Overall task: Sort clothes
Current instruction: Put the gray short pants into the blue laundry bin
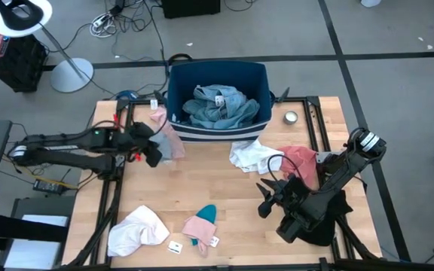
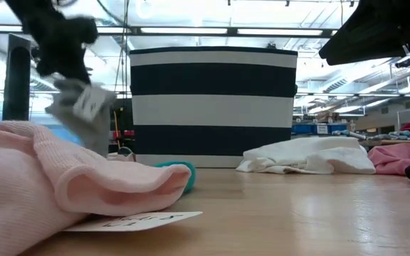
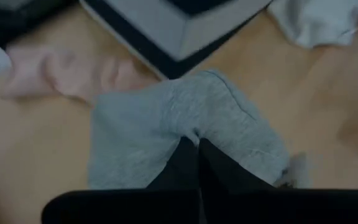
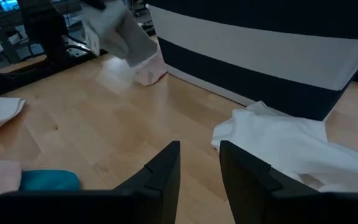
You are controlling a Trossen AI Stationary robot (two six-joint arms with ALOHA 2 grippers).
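The clothes lie scattered over the table point(image 1: 224, 199), and we go from the biggest thing down. The dark blue bin point(image 1: 217, 96) with its white stripe stands at the far edge, and a light blue-grey heap point(image 1: 221, 107) fills it. On the right side we see a white garment point(image 1: 251, 156) just in front of the bin, a salmon-red one point(image 1: 300, 162) beside it, and a black one point(image 1: 330, 218) under the right arm. At the near left lies another white piece point(image 1: 138, 229), with a pink one point(image 1: 200, 226) and a teal one point(image 1: 206, 213) touching each other near the middle front. A further pink piece point(image 1: 159, 117) sits by the bin's left corner. Our left gripper point(image 1: 153, 148) is clamped tight on a grey garment point(image 3: 179, 130), held up off the table just left of the bin. Our right gripper point(image 4: 199, 163) hangs over the wood near the white garment, fingers partly apart, holding nothing. A small round tin point(image 1: 290, 117) rests right of the bin.
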